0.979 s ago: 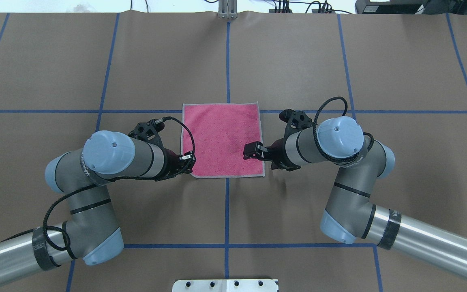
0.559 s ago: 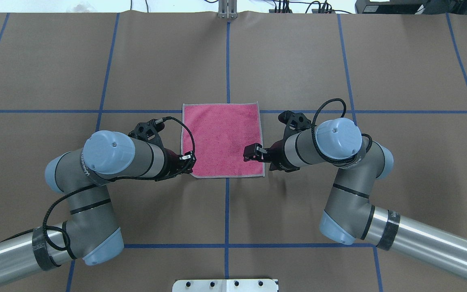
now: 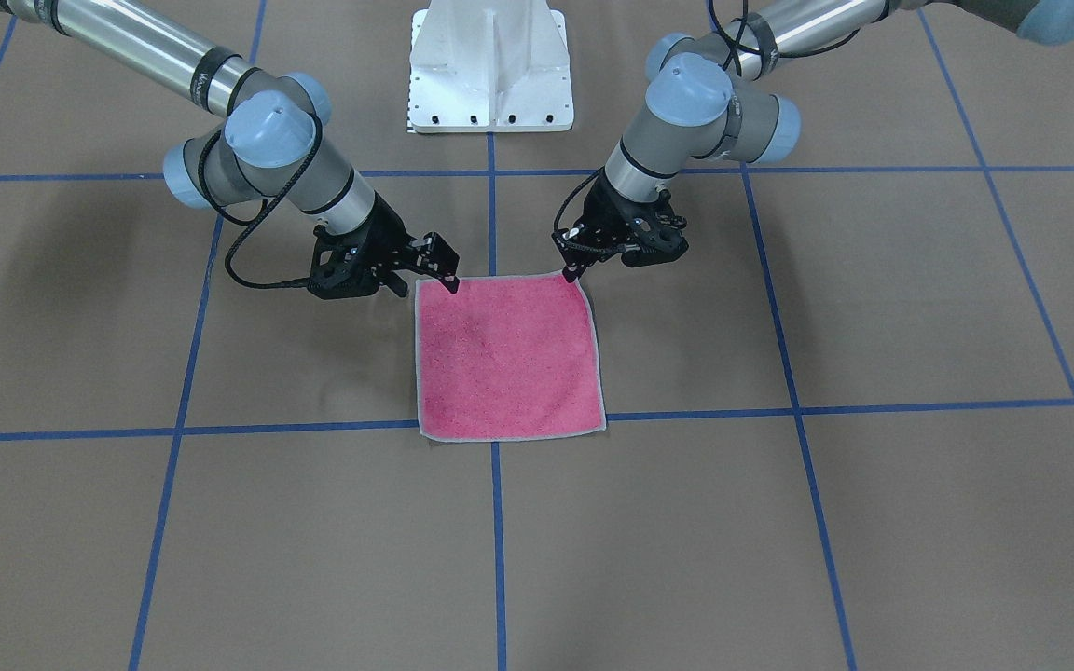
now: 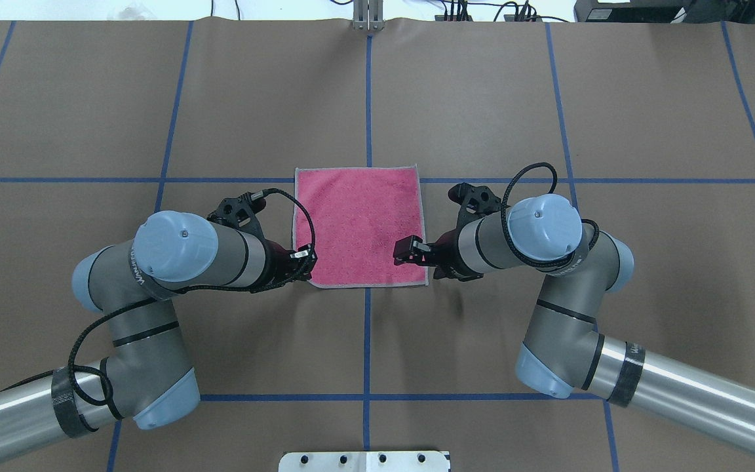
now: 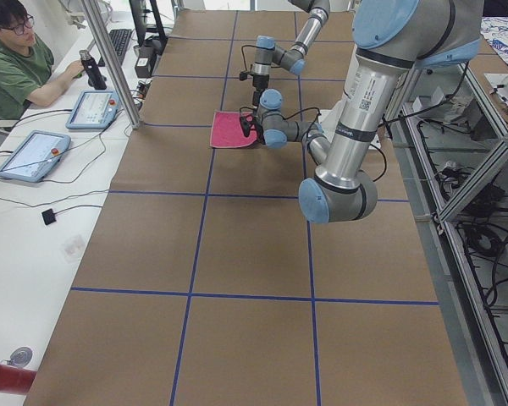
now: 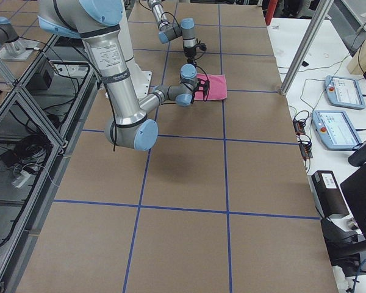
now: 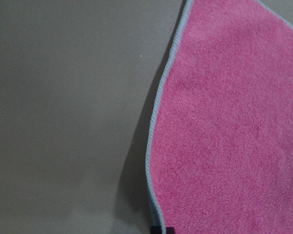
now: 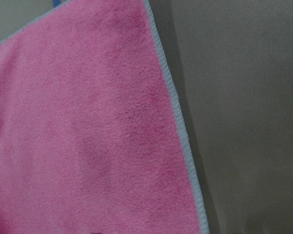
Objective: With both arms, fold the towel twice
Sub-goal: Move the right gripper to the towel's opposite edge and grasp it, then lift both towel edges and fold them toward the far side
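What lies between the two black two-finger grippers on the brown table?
Only the small square pink terry towel. Its strip nearest the robot fills the stretch from the left gripper to the right gripper. The overhead view shows this best.

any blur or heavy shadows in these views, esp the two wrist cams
Left wrist view: towel pile fairly sharp, with a dark shadow band on the table along its edging. Right wrist view: softer focus, similar shadow beside the edge. Overhead view: sharp, even light, only faint shadows.
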Motion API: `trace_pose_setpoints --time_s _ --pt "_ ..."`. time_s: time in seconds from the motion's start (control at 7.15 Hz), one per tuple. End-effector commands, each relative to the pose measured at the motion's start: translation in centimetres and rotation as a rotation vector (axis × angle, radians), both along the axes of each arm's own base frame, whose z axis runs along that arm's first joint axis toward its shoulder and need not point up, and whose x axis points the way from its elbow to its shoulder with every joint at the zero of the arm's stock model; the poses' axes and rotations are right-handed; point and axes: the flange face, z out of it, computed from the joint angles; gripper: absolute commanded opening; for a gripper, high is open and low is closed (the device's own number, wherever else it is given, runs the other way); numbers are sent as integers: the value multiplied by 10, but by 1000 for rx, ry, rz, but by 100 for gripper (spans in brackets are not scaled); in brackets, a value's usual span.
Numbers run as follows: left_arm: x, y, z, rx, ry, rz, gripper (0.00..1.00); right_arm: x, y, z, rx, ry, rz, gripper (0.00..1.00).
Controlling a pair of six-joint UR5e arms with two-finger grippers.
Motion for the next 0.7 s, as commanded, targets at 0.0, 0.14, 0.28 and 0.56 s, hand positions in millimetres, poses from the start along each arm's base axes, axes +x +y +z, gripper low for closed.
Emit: trace_pose_setpoints --time_s 0.0,0.14,0.28,0.56 --pt "0 0 1 -2 -2 1 0 -1 -1 0 -1 2 0 81" --pt "0 1 1 -4 1 8 0 -1 -1 0 -1 2 0 72" --pt "0 1 1 -6 0 11 0 -1 -1 0 -1 2 0 64" --pt "0 1 0 -5 1 11 0 -1 0 0 0 0 0 60"
